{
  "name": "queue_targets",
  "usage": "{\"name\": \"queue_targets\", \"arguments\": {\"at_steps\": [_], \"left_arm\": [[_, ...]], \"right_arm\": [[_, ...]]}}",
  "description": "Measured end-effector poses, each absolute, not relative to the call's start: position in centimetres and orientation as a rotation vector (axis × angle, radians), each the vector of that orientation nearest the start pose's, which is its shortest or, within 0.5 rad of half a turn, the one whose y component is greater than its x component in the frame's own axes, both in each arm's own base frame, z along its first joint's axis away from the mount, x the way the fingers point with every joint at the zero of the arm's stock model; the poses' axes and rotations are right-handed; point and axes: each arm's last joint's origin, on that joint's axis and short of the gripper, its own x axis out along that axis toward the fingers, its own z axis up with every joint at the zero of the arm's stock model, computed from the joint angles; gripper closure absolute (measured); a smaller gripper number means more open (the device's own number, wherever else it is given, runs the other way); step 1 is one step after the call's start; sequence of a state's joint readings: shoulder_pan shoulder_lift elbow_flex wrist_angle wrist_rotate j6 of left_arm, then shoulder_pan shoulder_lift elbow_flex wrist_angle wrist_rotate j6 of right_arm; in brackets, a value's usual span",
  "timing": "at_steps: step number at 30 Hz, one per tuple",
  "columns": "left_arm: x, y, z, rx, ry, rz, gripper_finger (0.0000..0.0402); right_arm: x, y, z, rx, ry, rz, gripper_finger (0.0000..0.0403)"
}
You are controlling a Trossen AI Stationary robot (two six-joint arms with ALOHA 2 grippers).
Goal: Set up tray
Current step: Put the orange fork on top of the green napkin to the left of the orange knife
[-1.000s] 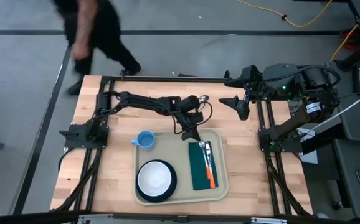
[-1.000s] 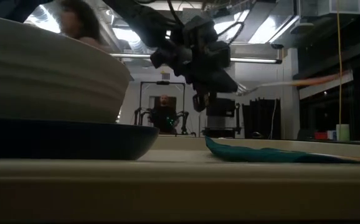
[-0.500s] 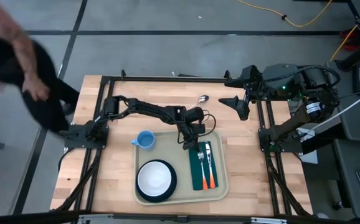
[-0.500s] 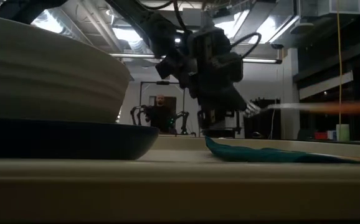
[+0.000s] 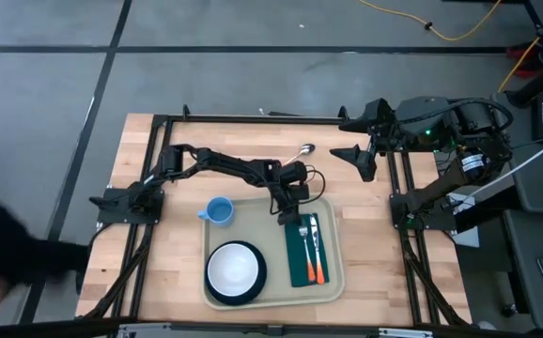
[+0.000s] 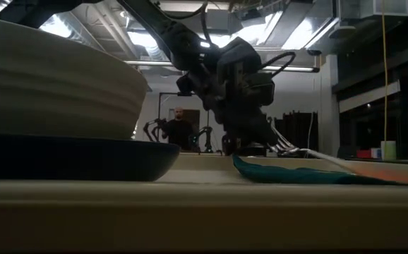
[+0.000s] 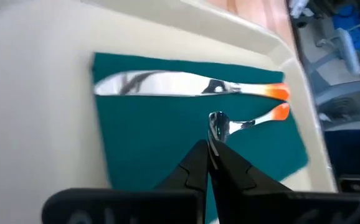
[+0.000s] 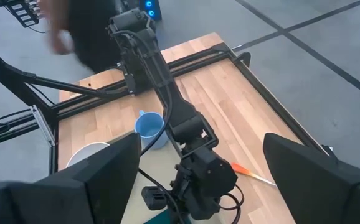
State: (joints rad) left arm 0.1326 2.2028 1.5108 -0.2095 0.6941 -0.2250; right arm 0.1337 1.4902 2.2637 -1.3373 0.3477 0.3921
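The beige tray (image 5: 223, 225) lies on the table's middle, holding a dark green napkin (image 5: 295, 263) with an orange-handled knife (image 5: 316, 246) on it. My left gripper (image 5: 290, 218) is low over the napkin's far end, shut on an orange-handled fork (image 7: 242, 122) that lies alongside the knife (image 7: 180, 84). A white bowl on a dark plate (image 5: 235, 270) sits in the tray's near left. My right gripper (image 8: 198, 180) waits wide open, high by the table's far right (image 5: 354, 155). My left gripper pinches the fork's silver head end (image 7: 215, 127) between its two fingertips. The fingers slant down from the far side and lie along the fork. The fork runs away from them toward the near edge, its orange handle end (image 6: 394, 169) down at the napkin (image 6: 296, 173).
A blue cup (image 5: 219, 211) stands in the tray's far left corner. A spoon (image 5: 302, 150) lies near the table's far edge. A person shows as a dark blur beside the table's left (image 5: 8, 258).
My left gripper has sunk toward the napkin and drawn a little toward the near edge, staying shut on the fork. The fork, held slanting in the air before, has come down beside the knife and now lies parallel to it. A person has walked past the left side.
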Motion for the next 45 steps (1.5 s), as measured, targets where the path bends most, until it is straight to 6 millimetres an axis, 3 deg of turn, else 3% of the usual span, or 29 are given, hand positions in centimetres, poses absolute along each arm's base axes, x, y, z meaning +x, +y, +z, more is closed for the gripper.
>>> {"name": "queue_targets", "arguments": {"at_steps": [13, 34, 45], "left_arm": [[45.8, 5.7, 12.5, -0.605, 0.894, -0.421, 0.0399], [45.7, 5.0, 12.3, -0.641, 0.891, -0.570, 0.0399], [47.0, 5.9, 16.6, -0.518, 0.910, -0.585, 0.0399]], "right_arm": [[21.2, 1.9, 53.0, 0.268, 0.496, -0.318, 0.0062], [21.2, 1.9, 53.0, 0.268, 0.496, -0.318, 0.0062], [21.2, 1.9, 53.0, 0.268, 0.496, -0.318, 0.0062]]}}
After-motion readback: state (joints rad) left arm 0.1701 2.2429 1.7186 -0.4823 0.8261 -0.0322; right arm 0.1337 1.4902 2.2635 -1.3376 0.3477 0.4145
